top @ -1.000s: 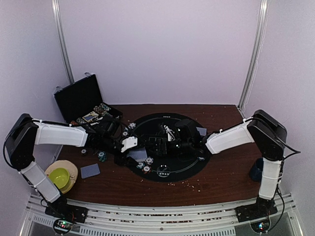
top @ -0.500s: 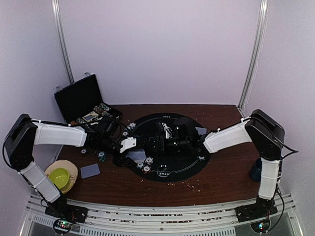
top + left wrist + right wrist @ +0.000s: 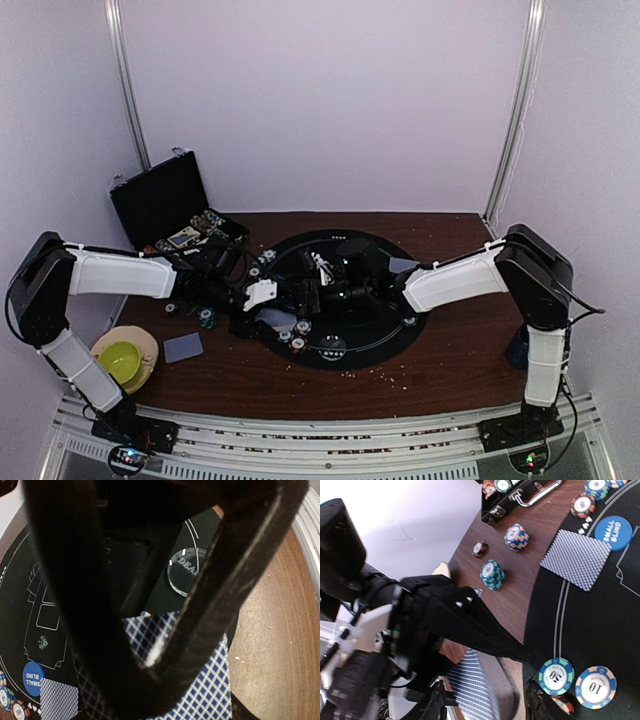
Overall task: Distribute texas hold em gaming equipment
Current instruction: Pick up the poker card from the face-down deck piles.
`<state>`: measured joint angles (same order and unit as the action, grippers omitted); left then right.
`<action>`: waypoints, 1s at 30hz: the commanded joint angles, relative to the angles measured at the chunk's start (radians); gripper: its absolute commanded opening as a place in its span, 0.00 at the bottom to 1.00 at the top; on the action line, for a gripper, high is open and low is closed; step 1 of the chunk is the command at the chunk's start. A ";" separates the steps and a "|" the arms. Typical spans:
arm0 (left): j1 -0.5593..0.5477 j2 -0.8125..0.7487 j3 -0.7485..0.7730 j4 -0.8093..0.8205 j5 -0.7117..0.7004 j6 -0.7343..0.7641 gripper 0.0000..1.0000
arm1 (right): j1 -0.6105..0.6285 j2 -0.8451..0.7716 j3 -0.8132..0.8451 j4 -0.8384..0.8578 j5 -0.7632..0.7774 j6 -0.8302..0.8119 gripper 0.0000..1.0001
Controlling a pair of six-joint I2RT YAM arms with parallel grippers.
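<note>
My left gripper [image 3: 147, 660] is shut on a blue-checked playing card [image 3: 210, 680], held just over the left edge of the black round mat [image 3: 375, 330]. In the top view the left gripper [image 3: 258, 318] and the right gripper [image 3: 300, 297] meet there. In the right wrist view that card [image 3: 470, 690] lies between the right gripper's [image 3: 487, 707] parted fingers, which do not visibly touch it. On the mat lie a clear dealer button [image 3: 187, 570], a blue small-blind disc [image 3: 613, 532], another card [image 3: 576, 558] and poker chips [image 3: 556, 676]. Chip stacks [image 3: 492, 575] stand on the wood.
An open black case [image 3: 160, 200] with more chips stands at the back left. A yellow-green bowl [image 3: 122, 358] sits on a tan plate at the front left, with a loose card [image 3: 183, 347] beside it. A dark mug [image 3: 520, 350] stands by the right arm's base.
The right arm has reached further left across the mat to the card in the left gripper, and its jaws have narrowed. The left arm has stayed put.
</note>
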<state>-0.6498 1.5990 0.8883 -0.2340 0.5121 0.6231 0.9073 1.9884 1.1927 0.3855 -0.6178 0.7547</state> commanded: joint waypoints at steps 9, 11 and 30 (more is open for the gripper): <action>-0.006 -0.008 0.001 0.030 0.011 0.010 0.52 | 0.009 0.020 0.018 -0.122 0.064 -0.053 0.34; -0.006 -0.008 0.001 0.030 0.010 0.010 0.52 | 0.007 0.009 0.016 -0.139 0.071 -0.062 0.32; -0.006 -0.004 0.005 0.030 0.006 0.005 0.52 | -0.003 -0.062 -0.033 -0.212 0.127 -0.105 0.20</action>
<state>-0.6556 1.5993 0.8883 -0.2413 0.4969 0.6231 0.9123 1.9411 1.1755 0.2199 -0.5293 0.6750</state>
